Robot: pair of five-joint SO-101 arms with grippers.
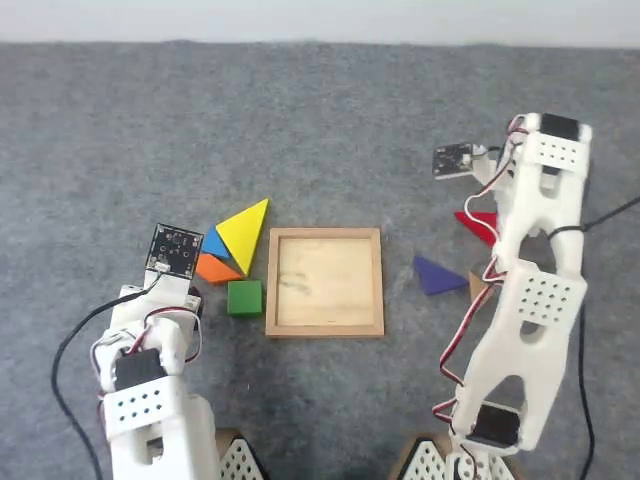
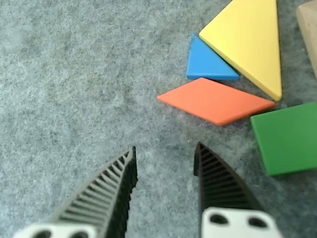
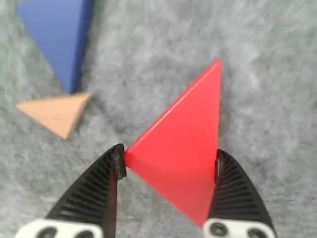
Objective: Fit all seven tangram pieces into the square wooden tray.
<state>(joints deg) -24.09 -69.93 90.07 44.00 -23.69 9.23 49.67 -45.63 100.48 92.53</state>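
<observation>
The square wooden tray (image 1: 325, 240) lies mid-table with nothing in it. To its left sit a yellow triangle (image 1: 245, 235), a small blue triangle (image 1: 213, 243), an orange parallelogram (image 1: 215, 268) and a green square (image 1: 244, 298). My left gripper (image 2: 165, 152) is open over bare mat, just short of the orange parallelogram (image 2: 215, 100). To the tray's right lie a dark blue triangle (image 1: 437, 275) and a small wooden triangle (image 3: 55, 113). My right gripper (image 3: 168, 156) is shut on the red triangle (image 3: 185, 148), one finger at a corner and the other on the opposite edge.
Grey felt mat (image 1: 300, 130) covers the table, with wide free room behind the tray and pieces. The right arm (image 1: 530, 290) stands over part of the red triangle and the wooden triangle in the high view. The left arm (image 1: 150, 370) is at the front left.
</observation>
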